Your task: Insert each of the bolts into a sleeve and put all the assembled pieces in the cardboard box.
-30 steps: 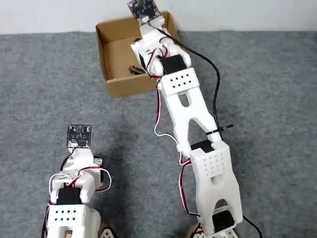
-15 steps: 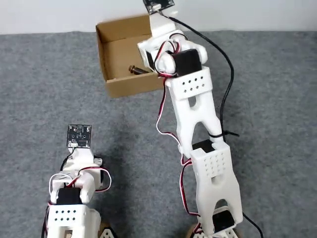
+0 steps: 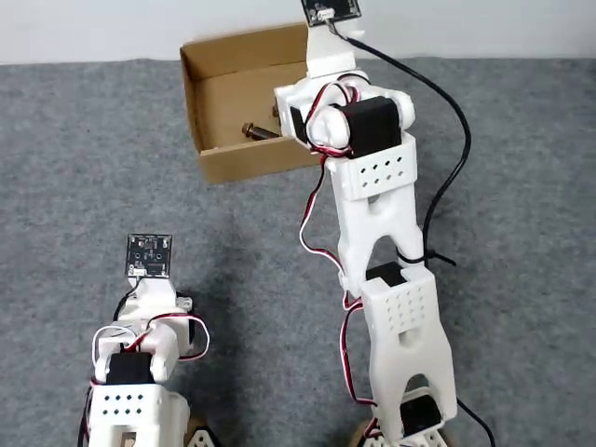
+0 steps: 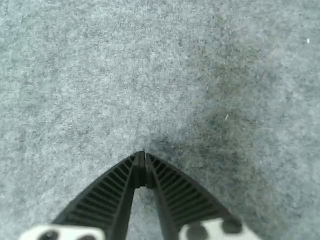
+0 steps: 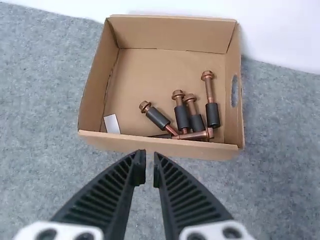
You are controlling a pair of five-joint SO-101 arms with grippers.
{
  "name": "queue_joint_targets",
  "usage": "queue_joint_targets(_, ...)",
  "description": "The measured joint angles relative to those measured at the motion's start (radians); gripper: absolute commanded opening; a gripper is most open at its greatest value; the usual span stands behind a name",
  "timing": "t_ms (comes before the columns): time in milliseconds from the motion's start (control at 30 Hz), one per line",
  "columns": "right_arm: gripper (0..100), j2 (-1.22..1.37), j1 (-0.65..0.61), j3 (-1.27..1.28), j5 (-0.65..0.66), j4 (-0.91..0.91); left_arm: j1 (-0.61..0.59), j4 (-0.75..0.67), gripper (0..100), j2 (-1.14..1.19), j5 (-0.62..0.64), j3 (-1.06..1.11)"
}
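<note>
The right arm's black ribbed gripper (image 5: 149, 169) hung empty, fingers almost together, just short of the open brown cardboard box (image 5: 165, 145) where copper-coloured bolts (image 5: 207, 90) in black sleeves (image 5: 182, 118) lay. The left gripper (image 4: 145, 172) had its tips pressed together over grey carpet (image 4: 100, 75).

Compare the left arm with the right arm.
The left arm sits folded near its base; the right arm is stretched out toward the cardboard box. The left arm aims the left gripper at bare carpet; the right arm aims the right gripper at the box's sleeved bolts. Both grippers are empty.
</note>
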Motion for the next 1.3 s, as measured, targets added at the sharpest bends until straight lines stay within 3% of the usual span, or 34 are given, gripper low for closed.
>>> queue_joint_targets(433,0.8,-0.127,0.097,0.072,0.000,0.000,0.000,0.000,0,0.000,0.000,0.000)
queue_joint_targets(1000,0.8,-0.508,0.153,0.678,-0.137,0.000,0.000,0.000,0,0.000,0.000,0.000)
queue_joint_targets(1300,0.8,-0.802,0.153,1.003,-0.147,0.000,0.000,0.000,0,0.000,0.000,0.000)
